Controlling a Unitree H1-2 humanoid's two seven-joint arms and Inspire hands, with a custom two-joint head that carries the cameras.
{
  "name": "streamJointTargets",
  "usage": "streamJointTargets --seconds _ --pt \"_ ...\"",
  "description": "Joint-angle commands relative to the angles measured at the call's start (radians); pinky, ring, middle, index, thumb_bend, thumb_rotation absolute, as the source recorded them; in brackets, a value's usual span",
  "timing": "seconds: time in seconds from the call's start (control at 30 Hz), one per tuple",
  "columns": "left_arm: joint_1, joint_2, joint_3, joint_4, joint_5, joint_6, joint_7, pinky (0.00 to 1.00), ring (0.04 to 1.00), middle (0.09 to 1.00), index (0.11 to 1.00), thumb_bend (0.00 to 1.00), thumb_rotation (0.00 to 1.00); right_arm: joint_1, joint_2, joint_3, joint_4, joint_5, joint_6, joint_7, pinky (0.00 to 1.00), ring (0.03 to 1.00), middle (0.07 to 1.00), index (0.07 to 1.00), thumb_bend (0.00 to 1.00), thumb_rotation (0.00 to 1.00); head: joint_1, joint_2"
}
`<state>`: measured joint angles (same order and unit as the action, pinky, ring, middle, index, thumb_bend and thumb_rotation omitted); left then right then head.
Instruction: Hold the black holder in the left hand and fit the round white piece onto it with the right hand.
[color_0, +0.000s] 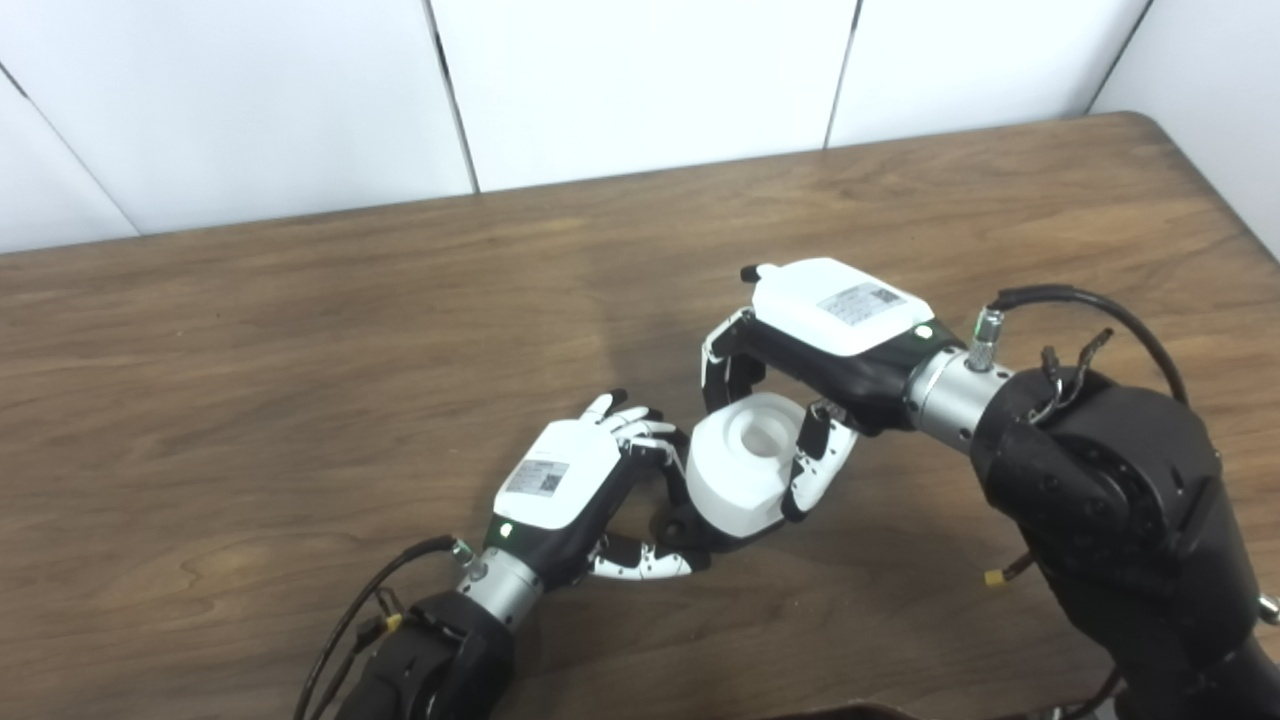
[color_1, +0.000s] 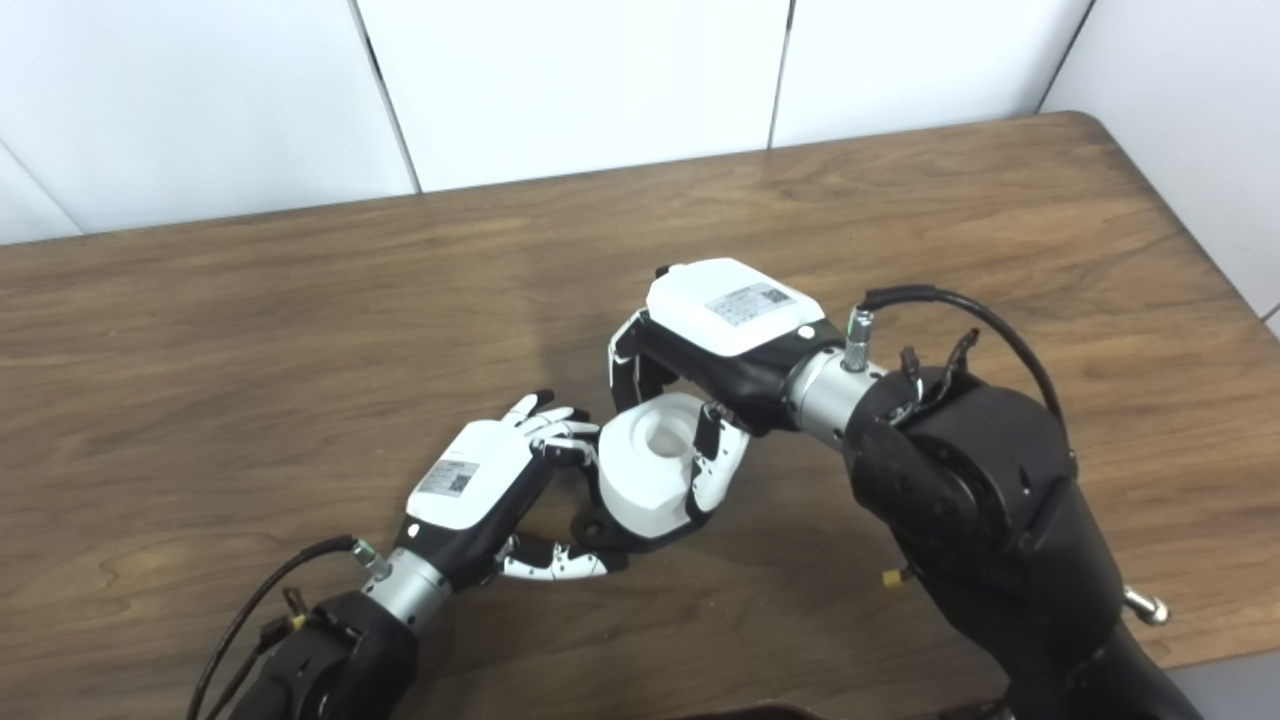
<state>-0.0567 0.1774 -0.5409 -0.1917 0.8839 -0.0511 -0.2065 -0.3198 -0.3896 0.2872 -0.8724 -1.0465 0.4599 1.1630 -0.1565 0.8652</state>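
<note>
Round white piece (color_0: 745, 470) sits on the black holder (color_0: 690, 528), low over the table (color_0: 300, 330); seating looks near complete, full engagement unclear. Left hand (color_0: 580, 480) curls its fingers around the holder; right hand (color_0: 810, 345) pinches the piece from above. Left to do, by my judgement: final press and release.

The round piece (color_0: 745, 465) is sitting on the holder (color_0: 690, 528) between the left hand (color_0: 575, 480) and right hand (color_0: 800, 370), above the table (color_0: 300, 350)

Round white piece (color_0: 745, 470): chunky, faceted-sided white block with a circular recess in its top face; upright, slightly tilted, near the desk's middle front. Sits directly on top of the black holder (color_0: 685, 528), touching it. Black holder: dark base, mostly hidden beneath the white piece; shape unclear.
</note>
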Motion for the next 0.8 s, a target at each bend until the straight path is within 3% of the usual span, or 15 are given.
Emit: streamJointTargets --seconds 0.0,0.77 --pt "-0.010 -0.005 -0.019 -0.007 0.024 0.000 -0.026 0.99 0.880 0.791 0.484 0.52 0.06 -0.026 0.008 -0.007 -0.022 -0.010 -0.009 0.095 1.00 0.611 0.448 0.517 0.53 0.00 0.000 -0.001" --pt "-0.011 -0.009 -0.020 -0.008 0.029 0.007 -0.033 1.00 0.885 0.795 0.484 0.52 0.06 -0.035 0.042 0.002 -0.015 -0.028 -0.009 0.100 1.00 0.598 0.438 0.524 0.53 0.00 0.000 0.000"
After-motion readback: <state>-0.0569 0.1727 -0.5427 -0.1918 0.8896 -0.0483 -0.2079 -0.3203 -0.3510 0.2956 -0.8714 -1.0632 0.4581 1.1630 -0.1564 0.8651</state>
